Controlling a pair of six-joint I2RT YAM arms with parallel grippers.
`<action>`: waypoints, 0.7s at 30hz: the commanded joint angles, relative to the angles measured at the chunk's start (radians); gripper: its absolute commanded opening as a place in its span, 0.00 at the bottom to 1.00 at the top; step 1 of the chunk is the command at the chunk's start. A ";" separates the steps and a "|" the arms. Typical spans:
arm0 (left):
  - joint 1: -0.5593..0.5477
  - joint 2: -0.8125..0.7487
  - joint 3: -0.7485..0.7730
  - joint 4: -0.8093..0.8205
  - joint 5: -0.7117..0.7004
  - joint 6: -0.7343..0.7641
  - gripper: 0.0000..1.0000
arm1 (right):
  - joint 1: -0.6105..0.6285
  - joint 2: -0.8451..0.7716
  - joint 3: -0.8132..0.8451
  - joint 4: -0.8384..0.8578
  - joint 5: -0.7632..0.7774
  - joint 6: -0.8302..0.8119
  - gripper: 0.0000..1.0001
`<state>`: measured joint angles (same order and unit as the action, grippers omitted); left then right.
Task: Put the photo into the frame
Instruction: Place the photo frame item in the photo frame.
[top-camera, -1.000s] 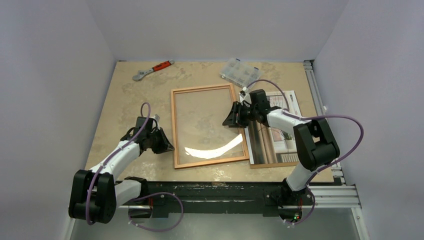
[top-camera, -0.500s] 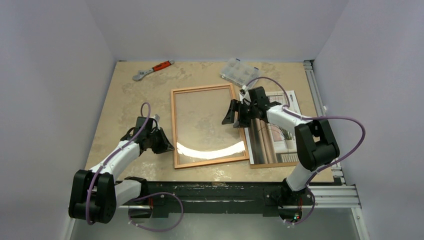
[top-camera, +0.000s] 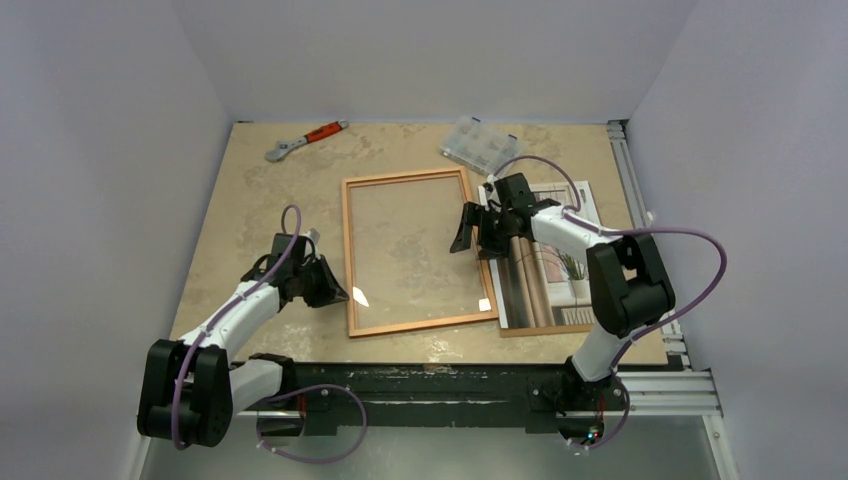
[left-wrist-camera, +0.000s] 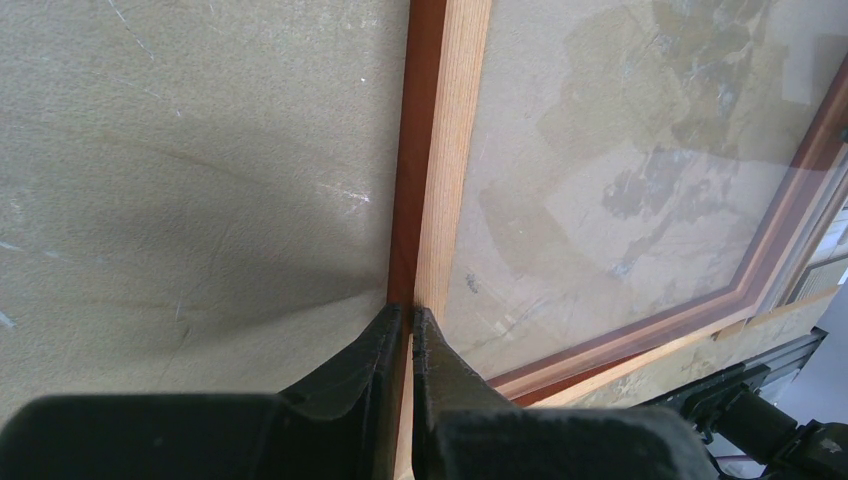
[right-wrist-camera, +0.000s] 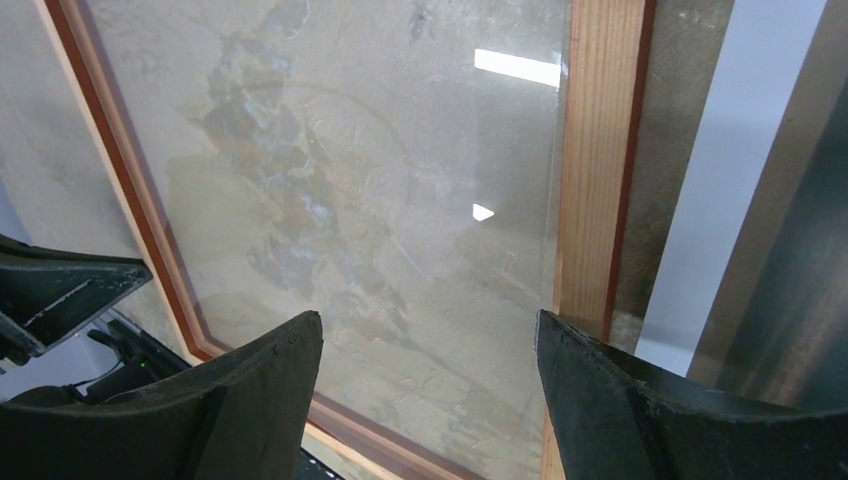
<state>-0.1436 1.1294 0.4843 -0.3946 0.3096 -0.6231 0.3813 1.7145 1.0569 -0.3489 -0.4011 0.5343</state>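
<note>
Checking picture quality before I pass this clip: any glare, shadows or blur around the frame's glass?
Top external: two small glints on the glass of the frame, near its lower corners. Right wrist: a bright rectangular reflection and a smaller glint on the glass, above the right gripper. Left wrist: the left gripper throws a broad shadow on the table; wood grain sharp.

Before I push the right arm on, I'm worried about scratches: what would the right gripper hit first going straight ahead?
Probably the frame: the open right gripper points at its clear pane just inside the wooden rail. How far off it hangs is unclear.
</note>
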 joint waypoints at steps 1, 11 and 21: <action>0.009 0.011 -0.006 -0.024 -0.068 0.047 0.06 | 0.007 -0.030 0.046 -0.026 0.050 -0.019 0.77; 0.009 0.009 -0.007 -0.025 -0.069 0.047 0.06 | 0.008 -0.106 0.064 -0.089 0.168 -0.030 0.81; 0.009 0.010 -0.006 -0.026 -0.067 0.050 0.12 | -0.038 -0.188 0.021 -0.113 0.262 -0.011 0.80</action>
<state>-0.1436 1.1294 0.4843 -0.3965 0.3084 -0.6174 0.3794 1.5555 1.0790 -0.4538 -0.1886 0.5224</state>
